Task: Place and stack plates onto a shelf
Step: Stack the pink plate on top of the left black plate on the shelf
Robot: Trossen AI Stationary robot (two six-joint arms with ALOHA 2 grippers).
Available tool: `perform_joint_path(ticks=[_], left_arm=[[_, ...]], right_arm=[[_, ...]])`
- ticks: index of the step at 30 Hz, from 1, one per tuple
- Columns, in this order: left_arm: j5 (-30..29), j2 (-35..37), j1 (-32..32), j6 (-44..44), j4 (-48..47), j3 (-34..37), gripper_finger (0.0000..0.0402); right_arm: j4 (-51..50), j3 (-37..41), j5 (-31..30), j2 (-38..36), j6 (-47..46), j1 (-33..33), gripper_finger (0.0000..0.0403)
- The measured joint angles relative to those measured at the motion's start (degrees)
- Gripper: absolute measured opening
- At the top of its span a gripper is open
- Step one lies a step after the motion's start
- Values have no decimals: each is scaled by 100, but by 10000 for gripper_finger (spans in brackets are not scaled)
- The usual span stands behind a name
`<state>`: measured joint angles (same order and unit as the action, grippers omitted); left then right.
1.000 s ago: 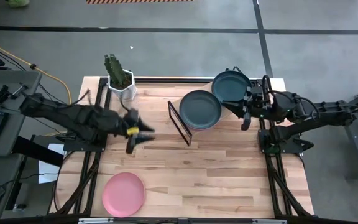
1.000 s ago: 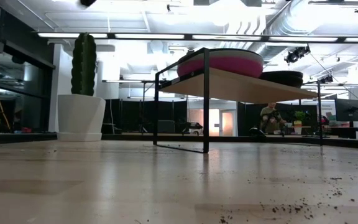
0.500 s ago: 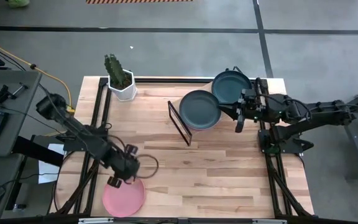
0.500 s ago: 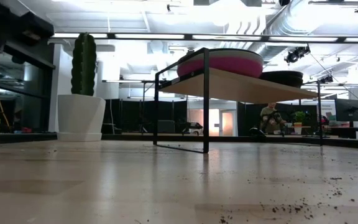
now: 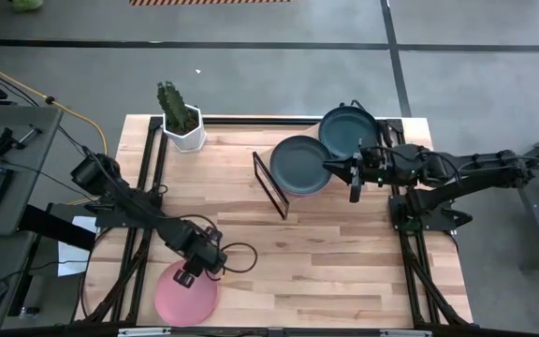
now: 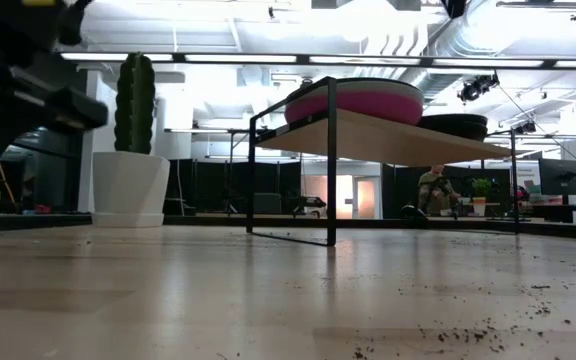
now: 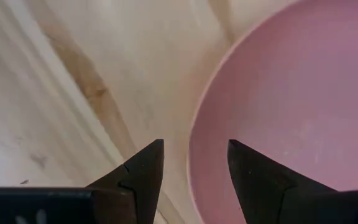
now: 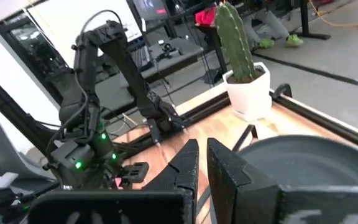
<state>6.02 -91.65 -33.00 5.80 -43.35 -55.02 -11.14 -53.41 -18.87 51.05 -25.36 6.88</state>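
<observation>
Table (image 5: 344, 262): pale wood. I work from both sides; most of the surface is bare.
Shelf (image 6: 388, 135): wooden board on a thin black frame, standing toward the far right part of the table. In the low view a magenta plate (image 6: 358, 100) sits on it with a paler one on top; a dark plate (image 6: 455, 125) lies farther along the board.
Dark plates from above (image 5: 301, 165): two charcoal ones overlapping on the shelf, the second (image 5: 348, 129) toward the far corner.
Cactus pot (image 5: 182, 129): far left of the shelf, well out of my path.
Pink plate (image 5: 186, 293): flat on the table at the near edge, left of centre. Not yet lifted.
Left jaws (image 7: 192, 167): part open, straddling the pink plate's rim, one finger over the table and one over the plate's inside.
Right jaws (image 8: 202, 163): pinched together with nothing in them, hovering just beside the dark plates.
Risk: the rim is low and shallow. If I close too high, my jaws slide off it; too low, and a fingertip jams on the wood. The plate sits near the table edge, so a nudge could push it off.
</observation>
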Motion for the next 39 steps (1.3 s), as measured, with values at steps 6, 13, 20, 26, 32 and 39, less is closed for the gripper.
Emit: perform_joint_path(ticks=[6,13,20,26,32,39], left_arm=[[139,-367,-2,-147,24,0,168],[230,-604,-2,177,97,0,168],[258,-582,5,198,172,0,110],[960,-578,184,356,128,0,9],[932,-69,446,693,-97,0,4],[986,1602,1003,1740,-389,-156,3]], right_arm=[[-179,0,49,0,-50,2,16],[-241,0,50,0,-75,2,16],[-300,0,50,0,-75,2,16],[-302,0,50,0,-75,2,16],[-323,0,50,0,-76,0,16],[-380,0,50,-2,-63,2,16]])
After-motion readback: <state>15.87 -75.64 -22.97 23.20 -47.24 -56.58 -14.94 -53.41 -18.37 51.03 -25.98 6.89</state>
